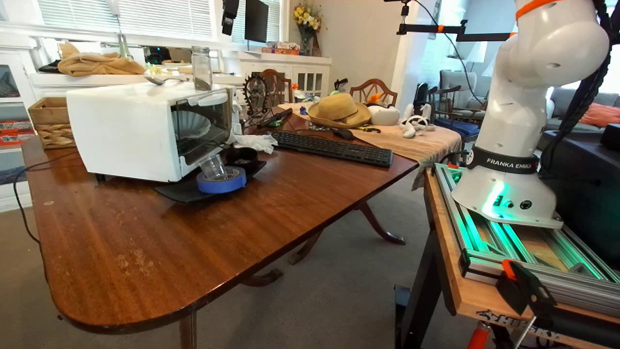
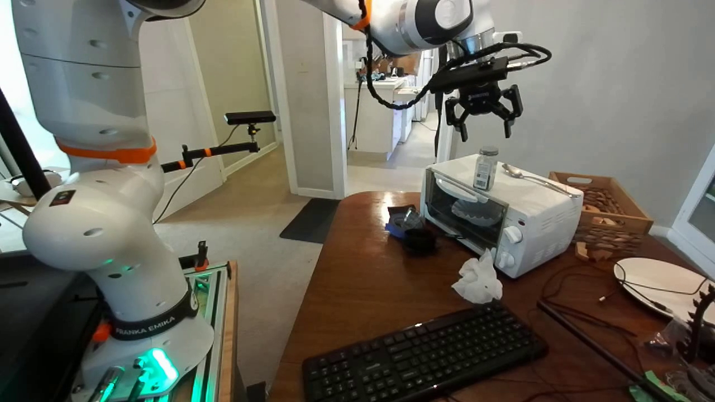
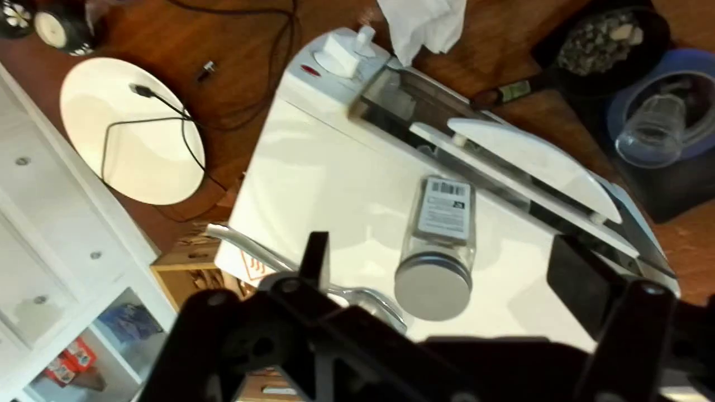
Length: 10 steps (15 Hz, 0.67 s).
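Gripper (image 2: 485, 134): its two fingers are spread well apart and held above the toaster oven (image 2: 550, 228), at twelve o'clock from the jar (image 2: 485, 169) in an exterior view; in the wrist view the jar's lid is framed between them.
Jar: stood upright on the toaster oven's top near the door-side edge, seen there in both exterior views; taken in the lines below as the clock's centre in the wrist view.
Spoon (image 3: 262, 254): laid on the same top between eight and nine o'clock, its bowl end the nearer to the jar.
Door handle (image 3: 536, 162): seen between one and two o'clock.
Knobs (image 3: 338, 57): found at eleven o'clock.
Tissue (image 3: 430, 23): set crumpled on the table (image 1: 193, 242) at twelve o'clock.
Black bowl (image 3: 654, 53): placed at one o'clock, with grey pieces (image 3: 589, 49) held in it.
Tape roll (image 1: 223, 184): placed at two o'clock, blue, with a clear cup (image 3: 653, 131) tilted in its ring.
Plate (image 3: 153, 162): pale, set at ten o'clock and crossed by a black cable (image 3: 143, 90).
Keyboard (image 2: 424, 357): in an exterior view, set on the table between six and seven o'clock from the jar.
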Each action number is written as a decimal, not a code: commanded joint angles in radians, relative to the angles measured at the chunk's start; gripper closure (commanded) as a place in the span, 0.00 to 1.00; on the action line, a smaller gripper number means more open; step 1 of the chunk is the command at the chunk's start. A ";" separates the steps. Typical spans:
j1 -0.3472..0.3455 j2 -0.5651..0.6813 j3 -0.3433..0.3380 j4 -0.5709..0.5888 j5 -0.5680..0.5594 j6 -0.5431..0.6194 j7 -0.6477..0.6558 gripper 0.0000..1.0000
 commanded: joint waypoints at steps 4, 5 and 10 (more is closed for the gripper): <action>-0.023 0.130 0.008 0.167 0.119 -0.087 -0.042 0.00; -0.028 0.152 0.011 0.190 0.128 -0.113 -0.052 0.00; -0.034 0.240 0.016 0.280 0.118 -0.191 -0.040 0.00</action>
